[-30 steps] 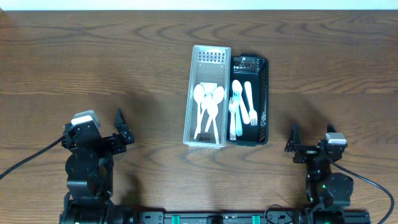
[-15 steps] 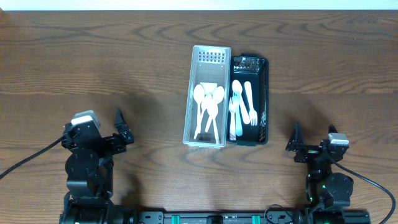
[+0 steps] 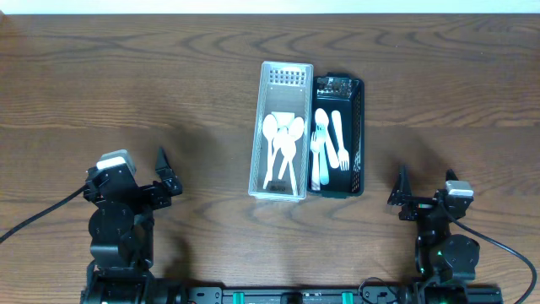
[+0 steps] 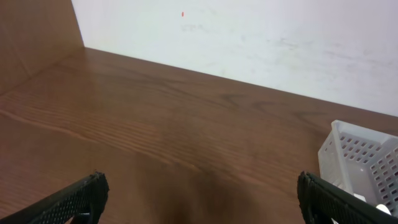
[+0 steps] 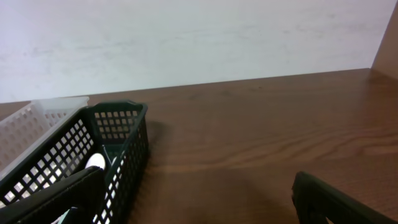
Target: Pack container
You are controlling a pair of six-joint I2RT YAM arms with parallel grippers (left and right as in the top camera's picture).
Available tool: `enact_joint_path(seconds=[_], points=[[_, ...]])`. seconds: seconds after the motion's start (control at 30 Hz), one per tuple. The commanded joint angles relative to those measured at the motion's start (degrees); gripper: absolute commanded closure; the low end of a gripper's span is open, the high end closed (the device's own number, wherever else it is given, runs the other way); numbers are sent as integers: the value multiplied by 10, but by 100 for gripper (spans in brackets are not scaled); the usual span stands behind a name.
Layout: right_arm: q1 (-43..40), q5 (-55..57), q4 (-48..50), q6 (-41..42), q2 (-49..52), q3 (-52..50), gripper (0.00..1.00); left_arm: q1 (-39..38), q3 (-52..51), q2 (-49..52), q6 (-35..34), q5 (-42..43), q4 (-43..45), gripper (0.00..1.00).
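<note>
A clear plastic basket (image 3: 282, 76) holding several white spoons (image 3: 282, 145) stands mid-table. Touching its right side is a black basket (image 3: 358, 127) holding several white forks (image 3: 331, 139). My left gripper (image 3: 166, 173) is open and empty at the near left, well away from both baskets. My right gripper (image 3: 398, 192) is open and empty at the near right, just right of the black basket. The clear basket's corner shows in the left wrist view (image 4: 360, 155). The black basket shows in the right wrist view (image 5: 93, 155), with the clear basket (image 5: 31, 124) behind it.
The brown wooden table (image 3: 126, 84) carries only the two baskets. A white wall (image 4: 249, 37) stands behind the far edge. Both arm bases sit at the near edge.
The right arm has not moved. The left arm and the baskets have not moved.
</note>
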Motion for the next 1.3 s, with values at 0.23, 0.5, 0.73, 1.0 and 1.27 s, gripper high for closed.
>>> enact_joint_path(seconds=[0.23, 0.5, 0.73, 1.0, 1.27], points=[[7, 10, -1, 8, -4, -1, 1, -2, -3, -115, 9, 26, -106, 2], [7, 10, -1, 8, -4, -1, 1, -2, -90, -227, 12, 65, -81, 2], [7, 10, -1, 8, -4, -1, 1, -2, -228, -234, 33, 105, 136, 2], [7, 10, -1, 8, -4, -1, 1, -2, -299, -234, 59, 136, 179, 2], [7, 10, -1, 8, -4, -1, 1, -6, -302, -234, 50, 146, 144, 2]])
